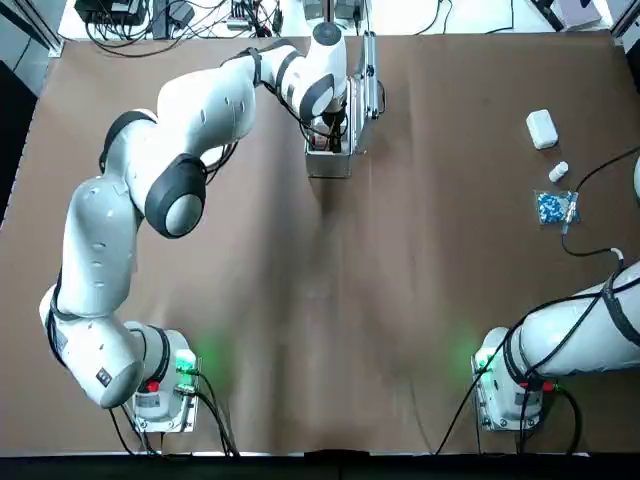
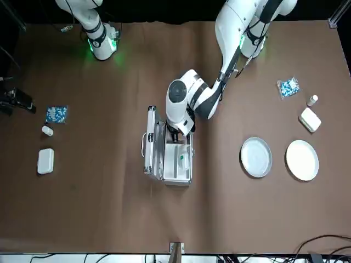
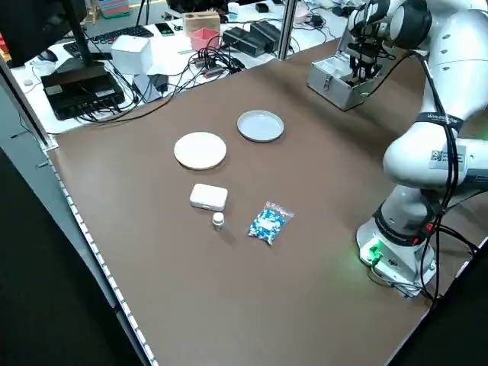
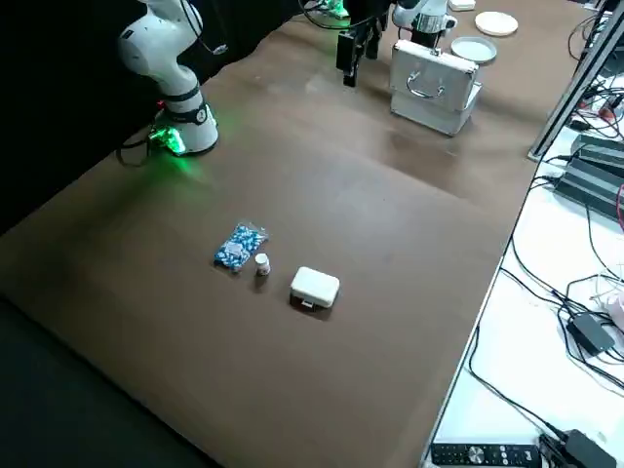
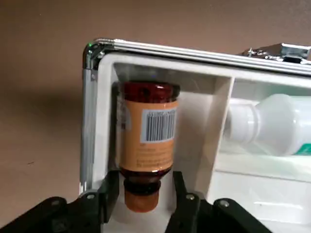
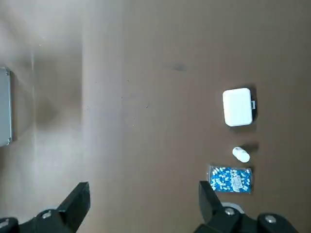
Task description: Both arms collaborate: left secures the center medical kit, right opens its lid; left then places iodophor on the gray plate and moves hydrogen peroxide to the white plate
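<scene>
Left gripper (image 5: 143,194) is down inside the open medical kit (image 2: 167,153), fingers (image 5: 107,191) set either side of the brown bottle's (image 5: 146,141) cap end, contact unclear (white bottle (image 5: 272,126) in the next compartment). Kit sits mid-table; gray plate (image 2: 256,157) and white plate (image 2: 302,160) at 3 o'clock of it in the front view. Right gripper (image 6: 143,204) hangs wide open and empty over bare table.

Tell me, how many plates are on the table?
2. The gray plate and the white plate sit side by side on the robot's left side of the open medical kit. None seems hidden.
</scene>
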